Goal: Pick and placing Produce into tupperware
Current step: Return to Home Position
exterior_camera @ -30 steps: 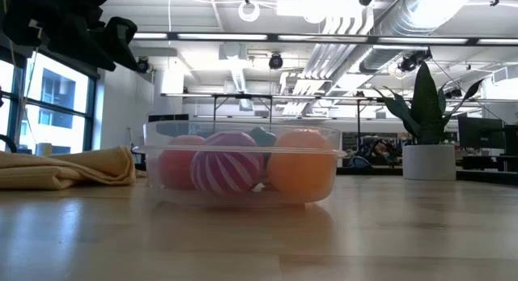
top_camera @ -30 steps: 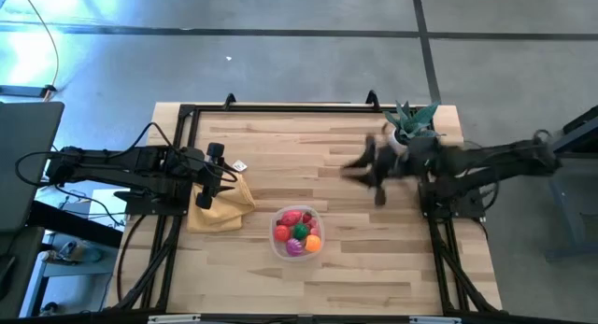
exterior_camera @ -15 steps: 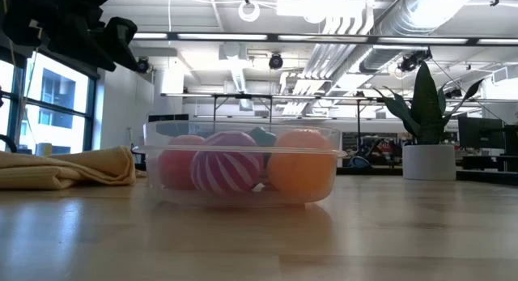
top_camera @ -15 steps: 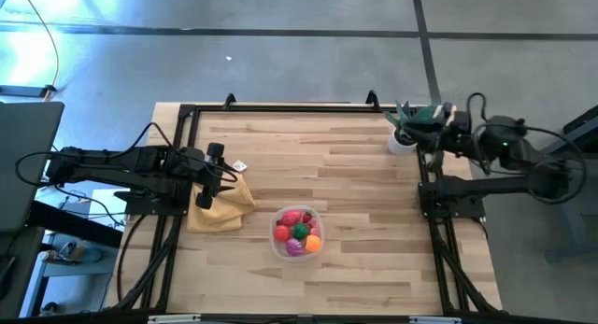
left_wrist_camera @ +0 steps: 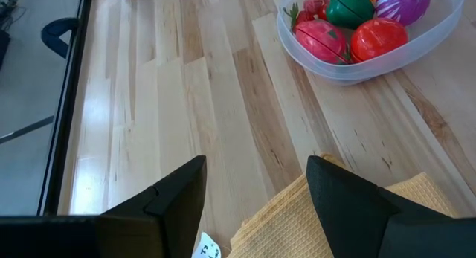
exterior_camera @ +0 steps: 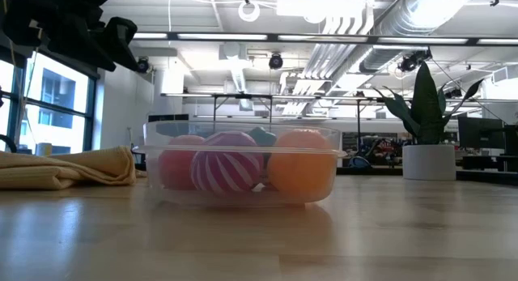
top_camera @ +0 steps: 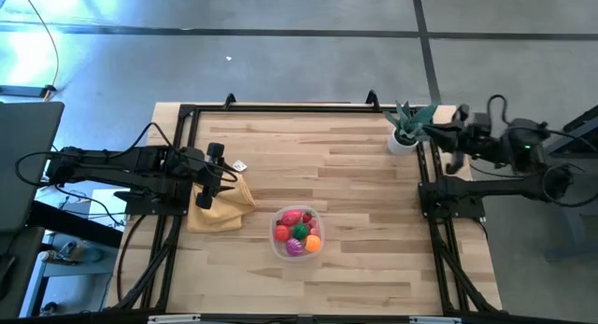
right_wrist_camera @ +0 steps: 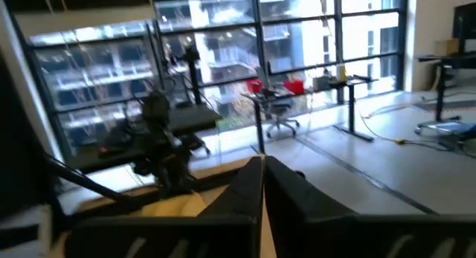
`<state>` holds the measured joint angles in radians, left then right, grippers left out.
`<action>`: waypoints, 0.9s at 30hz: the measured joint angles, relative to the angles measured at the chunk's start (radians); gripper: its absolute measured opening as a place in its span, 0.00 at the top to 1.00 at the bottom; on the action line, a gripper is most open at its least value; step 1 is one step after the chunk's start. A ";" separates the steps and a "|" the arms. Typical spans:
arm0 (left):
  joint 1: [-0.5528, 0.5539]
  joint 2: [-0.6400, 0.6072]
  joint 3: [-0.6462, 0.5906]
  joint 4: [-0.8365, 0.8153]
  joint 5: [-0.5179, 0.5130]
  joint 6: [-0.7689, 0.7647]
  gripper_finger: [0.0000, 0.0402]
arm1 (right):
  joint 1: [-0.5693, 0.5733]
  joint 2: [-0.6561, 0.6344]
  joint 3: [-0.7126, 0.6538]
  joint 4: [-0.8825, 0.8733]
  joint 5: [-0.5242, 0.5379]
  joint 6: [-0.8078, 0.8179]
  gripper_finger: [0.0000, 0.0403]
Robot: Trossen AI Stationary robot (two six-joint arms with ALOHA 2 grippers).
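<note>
We find the right hand (right_wrist_camera: 262,169), closed, withdrawn to the desk's (top_camera: 355,175) right edge, left hand (left_wrist_camera: 256,176) open at the left, produce (top_camera: 297,232) in the tupperware (top_camera: 274,227): task apparently complete.

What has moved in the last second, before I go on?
The right gripper, shut and empty, pulled back from over the table to its right edge, beside the spiky green potted plant. Unchanged: the left gripper, open above the mustard-yellow cloth, and the toy produce in the clear plastic container.
</note>
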<state>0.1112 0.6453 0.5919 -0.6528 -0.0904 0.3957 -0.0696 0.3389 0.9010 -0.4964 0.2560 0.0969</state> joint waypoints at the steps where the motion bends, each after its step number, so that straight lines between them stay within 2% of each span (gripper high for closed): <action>1: 0.000 0.000 0.000 0.000 0.000 0.000 0.45 | 0.000 -0.021 0.000 -0.005 -0.006 0.003 0.99; 7: 0.000 0.000 0.000 0.000 0.000 0.000 0.45 | 0.000 -0.133 0.000 -0.098 0.033 0.074 0.97; 12: 0.000 0.000 0.000 0.000 0.000 0.000 0.45 | 0.000 -0.169 -0.002 -0.162 0.043 0.092 1.00; 15: 0.000 0.000 0.000 0.000 0.000 0.000 0.45 | -0.002 -0.196 -0.052 -0.166 0.064 0.102 1.00; 19: 0.000 0.000 0.000 0.000 0.000 0.000 0.45 | -0.002 -0.266 -0.169 -0.066 0.055 0.086 1.00; 23: 0.000 0.000 0.000 0.000 0.000 0.000 0.45 | -0.002 -0.336 -0.318 0.123 0.001 0.069 1.00; 27: 0.000 0.000 0.000 0.000 0.000 0.000 0.45 | -0.002 -0.315 -0.439 0.281 -0.002 0.060 1.00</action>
<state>0.1112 0.6453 0.5919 -0.6532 -0.0902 0.3954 -0.0715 0.0234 0.4616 -0.2158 0.2536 0.1567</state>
